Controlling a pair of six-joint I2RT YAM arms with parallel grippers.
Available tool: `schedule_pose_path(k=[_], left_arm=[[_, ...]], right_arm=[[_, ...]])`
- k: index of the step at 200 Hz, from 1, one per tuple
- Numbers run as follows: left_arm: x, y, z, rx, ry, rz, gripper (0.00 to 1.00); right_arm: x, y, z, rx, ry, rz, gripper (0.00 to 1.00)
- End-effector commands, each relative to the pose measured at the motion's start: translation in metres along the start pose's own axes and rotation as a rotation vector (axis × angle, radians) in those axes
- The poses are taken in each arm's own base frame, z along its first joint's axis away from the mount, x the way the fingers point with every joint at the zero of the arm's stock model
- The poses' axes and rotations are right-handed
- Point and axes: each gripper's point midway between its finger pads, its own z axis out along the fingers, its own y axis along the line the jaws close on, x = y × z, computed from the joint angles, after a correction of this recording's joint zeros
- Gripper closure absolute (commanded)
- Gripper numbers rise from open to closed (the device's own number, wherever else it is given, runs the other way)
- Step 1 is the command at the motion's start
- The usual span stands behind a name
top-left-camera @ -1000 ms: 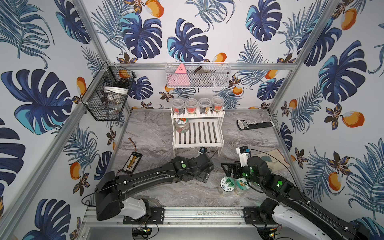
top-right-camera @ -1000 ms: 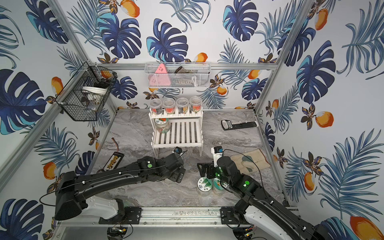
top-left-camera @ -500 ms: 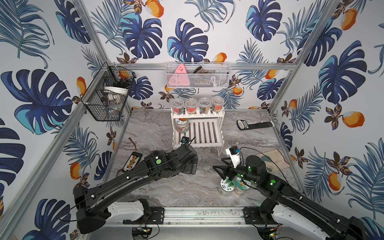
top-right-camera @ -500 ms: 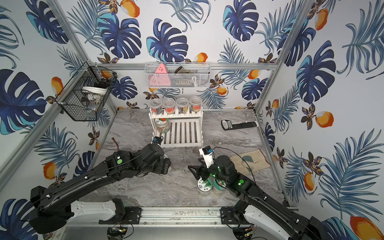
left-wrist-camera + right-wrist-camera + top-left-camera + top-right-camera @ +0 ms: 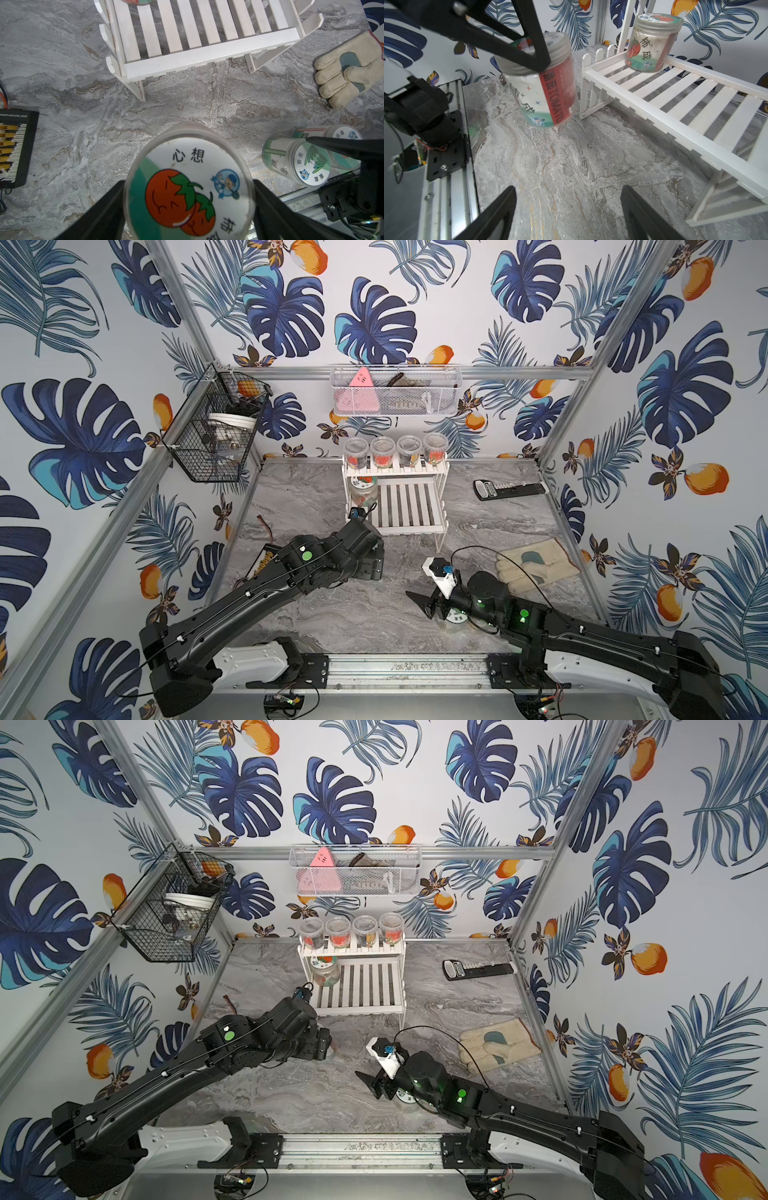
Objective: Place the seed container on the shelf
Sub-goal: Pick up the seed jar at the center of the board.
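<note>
The grey marble bench [image 5: 332, 614] carries the white shelf [image 5: 207, 55]. Just beside the shelf's front corner, the tomato seed container [image 5: 542, 91] hangs tilted, clamped near its top in the left pincer [image 5: 188, 181]. The right pincer [image 5: 569, 187] stands open above the bench.

Shelf [image 5: 409, 506] at the back, four jars [image 5: 382, 450] on its upper tier, glove [image 5: 536, 568] front-right.
</note>
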Motion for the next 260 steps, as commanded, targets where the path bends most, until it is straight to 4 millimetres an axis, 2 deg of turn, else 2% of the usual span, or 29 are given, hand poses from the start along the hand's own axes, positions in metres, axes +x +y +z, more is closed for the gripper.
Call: schedule_pose_path(k=[1,45,77,94,127,200,231,260], left_arm=[[-0.005,-0.01,-0.002,0.045,0.006,0.017,0.18],[-0.008,-0.02,0.003,0.065,0.022,-0.017,0.2],[-0.013,-0.023,0.004,0.065,0.022,-0.034,0.21],[-0.015,-0.024,0.003,0.068,0.014,-0.04,0.21],[-0.016,-0.025,0.002,0.074,0.011,-0.043,0.21],[-0.013,-0.029,0.005,0.089,0.025,-0.04,0.22],[-0.012,-0.031,0.006,0.095,0.028,-0.035,0.22],[-0.013,-0.033,0.004,0.105,0.023,-0.032,0.23]], right_arm=[[-0.026,0.002,0.004,0.031,-0.139,-0.061,0.16],[-0.051,0.029,0.02,-0.04,-0.279,-0.126,0.14],[-0.062,0.033,0.037,-0.029,-0.327,-0.125,0.1],[-0.06,0.033,0.046,-0.02,-0.336,-0.104,0.07],[-0.055,0.019,0.058,0.059,-0.364,-0.027,0.03],[-0.057,0.022,0.083,0.049,-0.363,0.033,0.07],[-0.052,0.018,0.089,0.045,-0.336,0.066,0.03],[-0.046,0.016,0.094,0.041,-0.307,0.07,0.04]])
